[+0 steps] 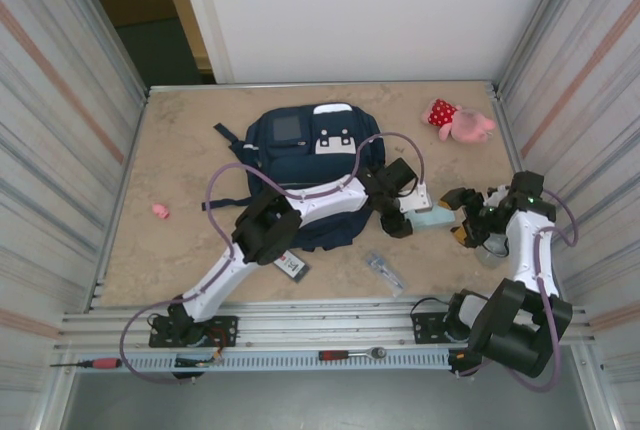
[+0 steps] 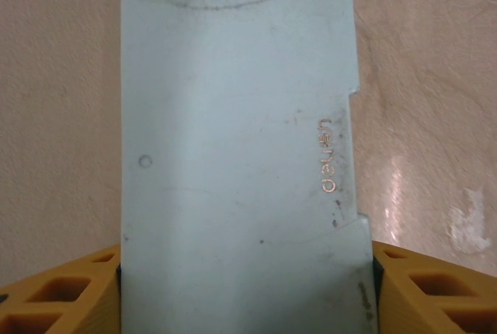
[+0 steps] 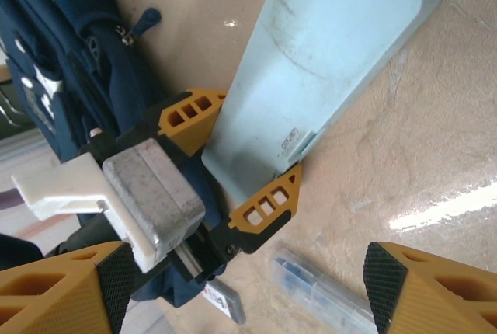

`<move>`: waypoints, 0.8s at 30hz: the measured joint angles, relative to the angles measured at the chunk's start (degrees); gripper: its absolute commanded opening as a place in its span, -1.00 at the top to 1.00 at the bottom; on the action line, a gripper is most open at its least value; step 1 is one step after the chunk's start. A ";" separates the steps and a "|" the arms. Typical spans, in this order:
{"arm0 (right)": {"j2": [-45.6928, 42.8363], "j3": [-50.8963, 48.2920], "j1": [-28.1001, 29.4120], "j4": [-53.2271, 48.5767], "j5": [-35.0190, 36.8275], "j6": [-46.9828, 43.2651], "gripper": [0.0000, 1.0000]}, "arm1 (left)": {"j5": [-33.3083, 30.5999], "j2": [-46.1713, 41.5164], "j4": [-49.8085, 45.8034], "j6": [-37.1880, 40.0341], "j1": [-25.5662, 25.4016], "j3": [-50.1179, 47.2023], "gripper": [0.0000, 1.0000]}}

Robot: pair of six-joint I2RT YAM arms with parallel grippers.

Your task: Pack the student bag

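Currently, one student bag [image 1: 300, 165] is lying flat on the table [image 1: 180, 150], its contents hidden. Just right of the bag, the left gripper [image 3: 233, 159] is clamping one pale blue case [image 3: 326, 54] by its edges. The right gripper [image 3: 248, 287] is hovering beside that case, spread wide and holding nothing. One pink plush toy [image 1: 460, 120] is lying beyond the bag's right corner.

Large navy student bag [image 1: 300, 155], white patch and front pockets up, flat at mid-scene

white arms [image 1: 325, 200] with black joints [image 1: 268, 228], purple cables [image 1: 232, 178] and orange, black-padded gripper fingers [image 3: 54, 291].
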 measured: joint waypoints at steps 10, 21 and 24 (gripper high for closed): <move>-0.90 -3.63 3.23 7.15 -3.04 4.44 -0.60 | 5.16 -10.75 4.48 -9.94 1.38 -12.96 -0.08; -0.22 -5.22 9.03 17.53 -3.02 13.29 0.10 | 9.92 -15.37 11.96 -20.74 2.51 -14.97 -0.08; 0.04 -5.20 9.73 19.04 -2.69 14.80 0.41 | 10.84 -15.37 12.68 -22.56 2.51 -15.72 -0.14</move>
